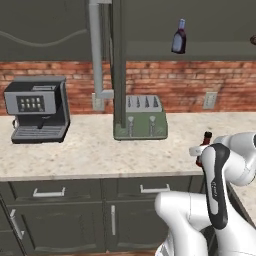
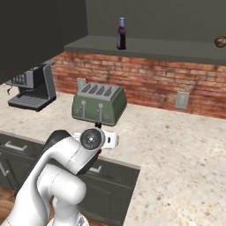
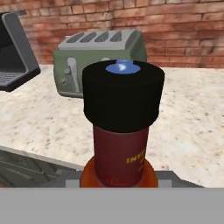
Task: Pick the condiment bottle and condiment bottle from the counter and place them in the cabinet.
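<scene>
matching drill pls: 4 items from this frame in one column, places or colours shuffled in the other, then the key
Items:
1. toaster
2. coffee machine
3. dark bottle with pale cap
4. red bottle with black cap

Descriptions:
A. up on the cabinet shelf above the brick wall
B. right in front of the hand camera, its cap close to the lens
C. green, four slots, at the back of the counter
D. grey and black, at the counter's left end

Pairs: 1-C, 2-D, 3-A, 4-B
</scene>
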Motion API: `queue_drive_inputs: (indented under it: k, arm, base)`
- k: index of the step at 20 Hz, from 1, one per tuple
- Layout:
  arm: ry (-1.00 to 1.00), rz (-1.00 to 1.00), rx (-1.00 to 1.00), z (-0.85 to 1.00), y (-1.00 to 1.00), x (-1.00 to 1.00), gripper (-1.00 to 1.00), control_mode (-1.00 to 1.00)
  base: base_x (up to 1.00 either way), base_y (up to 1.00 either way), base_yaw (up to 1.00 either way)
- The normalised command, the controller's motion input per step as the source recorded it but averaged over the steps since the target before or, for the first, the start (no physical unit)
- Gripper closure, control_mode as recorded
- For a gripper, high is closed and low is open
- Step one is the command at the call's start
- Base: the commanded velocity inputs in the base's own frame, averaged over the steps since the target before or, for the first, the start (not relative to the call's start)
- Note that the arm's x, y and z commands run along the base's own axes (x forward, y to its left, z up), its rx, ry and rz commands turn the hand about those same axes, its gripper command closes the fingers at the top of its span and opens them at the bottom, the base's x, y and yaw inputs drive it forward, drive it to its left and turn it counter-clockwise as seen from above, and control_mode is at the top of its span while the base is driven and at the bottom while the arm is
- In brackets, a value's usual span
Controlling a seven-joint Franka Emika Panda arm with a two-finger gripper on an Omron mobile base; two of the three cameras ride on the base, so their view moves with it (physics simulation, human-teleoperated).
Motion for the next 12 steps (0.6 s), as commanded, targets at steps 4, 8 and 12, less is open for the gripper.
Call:
queue_drive_inputs:
  k: [4, 8, 12]
  arm:
    - [0.00, 0.00, 0.00, 0.00, 0.00, 0.00, 1.00, 1.00]
    - [0.00, 0.00, 0.01, 0.00, -0.07, 0.03, 1.00, -1.00]
    - [0.00, 0.02, 0.00, 0.02, -0.03, -0.11, 1.00, -1.00]
  base:
    - [0.64, -0.17, 0.00]
    - [0.20, -0.09, 0.00]
    - [0.00, 0.00, 0.00]
